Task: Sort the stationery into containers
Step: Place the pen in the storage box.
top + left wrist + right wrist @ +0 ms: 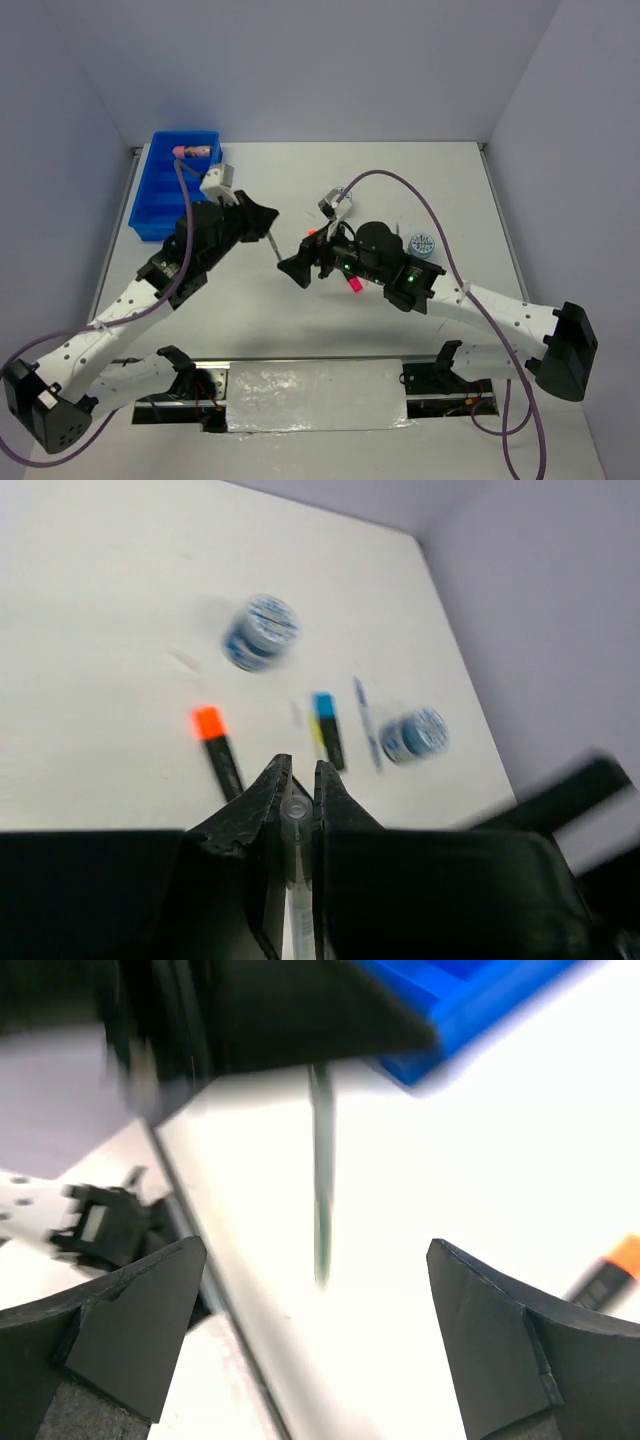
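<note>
Barely started tbh: only the pink cylinder [195,152] sits in the blue tray [160,190], the left end effector [297,770] is clamped on a thin pen [322,1180] over the counter [400,180], the right end effector [315,1250] gapes empty, and one disc [262,630], the other disc [415,733], the orange-capped marker [215,745] and the blue-capped marker [327,725] lie unsorted.

The pale, flat-topped desk [440,190] fills the middle of the top view. At its upper left lies a bright blue rectangular plastic tray [150,200] divided into parallel compartments. In the left wrist view, a round blue-grey disc with a patterned top [262,632] rests on the desk at upper centre. A second disc of the same kind [415,733] lies well apart at centre right. Below and left of the first disc lies a short black marker with an orange cap [218,750], and between the two discs lie a short black marker with a blue cap [327,730] and, just right of it, a thin blurred pen [366,720].
</note>
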`<move>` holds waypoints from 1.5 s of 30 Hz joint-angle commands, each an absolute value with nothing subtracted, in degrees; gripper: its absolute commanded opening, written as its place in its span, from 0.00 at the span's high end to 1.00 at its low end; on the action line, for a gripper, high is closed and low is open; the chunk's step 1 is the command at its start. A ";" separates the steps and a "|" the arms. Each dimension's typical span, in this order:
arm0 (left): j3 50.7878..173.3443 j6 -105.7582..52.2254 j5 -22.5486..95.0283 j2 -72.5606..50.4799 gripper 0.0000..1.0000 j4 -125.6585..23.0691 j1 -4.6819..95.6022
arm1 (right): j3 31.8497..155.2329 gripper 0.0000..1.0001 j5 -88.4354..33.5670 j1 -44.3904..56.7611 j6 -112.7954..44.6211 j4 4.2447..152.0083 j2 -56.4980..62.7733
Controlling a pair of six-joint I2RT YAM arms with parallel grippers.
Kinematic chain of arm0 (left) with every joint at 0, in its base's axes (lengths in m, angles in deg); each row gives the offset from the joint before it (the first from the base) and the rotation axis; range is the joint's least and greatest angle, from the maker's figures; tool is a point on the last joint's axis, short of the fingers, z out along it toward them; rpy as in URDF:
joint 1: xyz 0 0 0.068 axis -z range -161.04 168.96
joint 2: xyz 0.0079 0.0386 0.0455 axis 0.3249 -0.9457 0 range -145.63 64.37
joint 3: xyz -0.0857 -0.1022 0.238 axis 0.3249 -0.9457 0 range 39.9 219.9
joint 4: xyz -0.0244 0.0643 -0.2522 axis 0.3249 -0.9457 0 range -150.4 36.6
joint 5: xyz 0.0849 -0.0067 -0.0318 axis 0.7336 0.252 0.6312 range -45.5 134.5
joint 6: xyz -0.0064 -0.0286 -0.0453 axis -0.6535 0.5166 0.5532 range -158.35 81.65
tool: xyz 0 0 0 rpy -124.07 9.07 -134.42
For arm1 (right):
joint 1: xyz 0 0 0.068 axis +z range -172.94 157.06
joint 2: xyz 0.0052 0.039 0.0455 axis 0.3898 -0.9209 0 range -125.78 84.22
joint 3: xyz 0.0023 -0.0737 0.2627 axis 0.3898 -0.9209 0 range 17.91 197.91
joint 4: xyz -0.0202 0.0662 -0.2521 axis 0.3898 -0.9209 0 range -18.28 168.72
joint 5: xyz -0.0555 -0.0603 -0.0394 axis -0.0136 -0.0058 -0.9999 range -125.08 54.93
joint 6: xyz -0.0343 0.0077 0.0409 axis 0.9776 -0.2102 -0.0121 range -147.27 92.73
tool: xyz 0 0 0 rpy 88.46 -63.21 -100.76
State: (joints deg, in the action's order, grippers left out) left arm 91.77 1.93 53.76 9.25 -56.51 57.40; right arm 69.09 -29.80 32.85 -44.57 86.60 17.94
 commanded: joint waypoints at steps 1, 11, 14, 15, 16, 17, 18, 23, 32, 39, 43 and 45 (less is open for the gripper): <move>95.79 7.52 56.01 7.69 1.00 -57.35 47.99 | 66.08 0.00 -36.03 31.47 -45.20 88.22 22.42; 92.89 21.49 51.27 -12.95 1.00 -31.81 15.29 | 52.45 0.00 -48.97 30.06 -48.72 82.51 40.79; 98.68 20.99 51.26 -22.97 1.00 -25.37 10.10 | 50.78 0.00 -47.65 30.06 -48.98 80.13 45.01; 102.79 18.63 51.62 -27.17 1.00 -24.93 9.65 | 50.26 0.00 -47.30 30.06 -48.98 79.52 46.67; 104.65 17.91 51.88 -28.96 1.00 -25.10 9.21 | 49.99 0.00 -46.68 30.06 -49.07 79.16 47.56; 106.24 17.21 51.19 -32.02 1.00 -24.66 7.99 | 49.64 0.00 -46.33 30.06 -48.98 79.16 48.18; 108.17 17.03 50.31 -33.36 1.00 -23.27 7.45 | 48.85 0.00 -45.98 30.06 -48.98 79.16 49.23; 111.08 15.88 51.00 -38.46 1.00 -19.66 5.78 | 47.88 0.00 -43.87 29.97 -48.54 78.46 49.15; 119.78 10.79 51.97 -47.60 1.00 -19.91 4.90 | 47.17 0.00 -39.65 29.88 -47.93 82.41 43.36; 122.42 10.35 52.41 -54.63 0.95 -15.61 4.90 | 48.67 0.00 -37.01 29.88 -47.49 81.54 42.91; 122.78 10.70 51.62 -56.92 0.87 -14.03 4.99 | 49.37 0.00 -37.01 29.97 -46.96 80.75 44.14; 123.30 10.70 51.36 -57.89 0.81 -14.20 4.90 | 49.81 0.00 -37.27 29.88 -46.26 80.13 44.40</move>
State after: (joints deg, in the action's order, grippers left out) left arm 120.69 11.94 51.99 -57.04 -19.47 5.14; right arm 47.49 -37.51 30.25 -47.87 79.06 43.14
